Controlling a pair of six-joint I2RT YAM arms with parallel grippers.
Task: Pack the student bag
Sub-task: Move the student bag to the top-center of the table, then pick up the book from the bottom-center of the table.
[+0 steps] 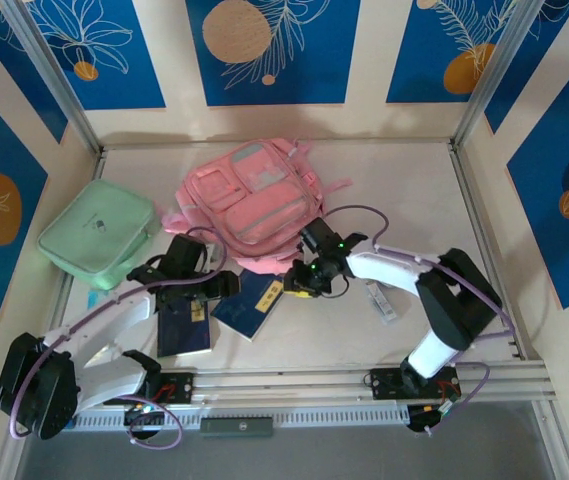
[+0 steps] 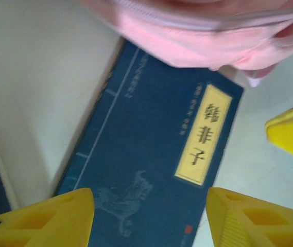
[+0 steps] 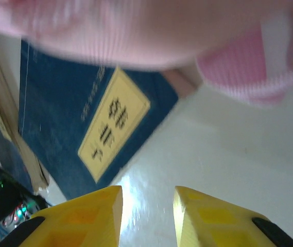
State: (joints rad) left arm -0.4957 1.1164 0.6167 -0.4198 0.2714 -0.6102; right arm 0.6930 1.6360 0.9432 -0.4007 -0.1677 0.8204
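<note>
I am working on the book [image 2: 151, 149] lying against the near edge of the bag [image 1: 249, 195], which is resting flat, pockets up, in the middle of the table [image 1: 404, 200]. The book's far corner is sitting under the pink fabric. My left gripper [image 2: 149, 206] is hovering over the end of the book farthest from the bag, jaws spread wide with nothing between them. My right gripper [image 3: 146, 198] is hanging just right of the book, close to the bag's near edge, jaws slightly parted and likewise empty. To do this well, I am judging that one gripper should be lifting the bag's lip while the other is pinching the book's free edge and sliding it in flat, clear of the fabric. A second book [image 1: 184, 325] is lying nearer me, left of the first. I cannot tell whether the bag's mouth is unzipped or what it is holding. The mint case [image 1: 99, 232], left of the bag, is looking shut.
</note>
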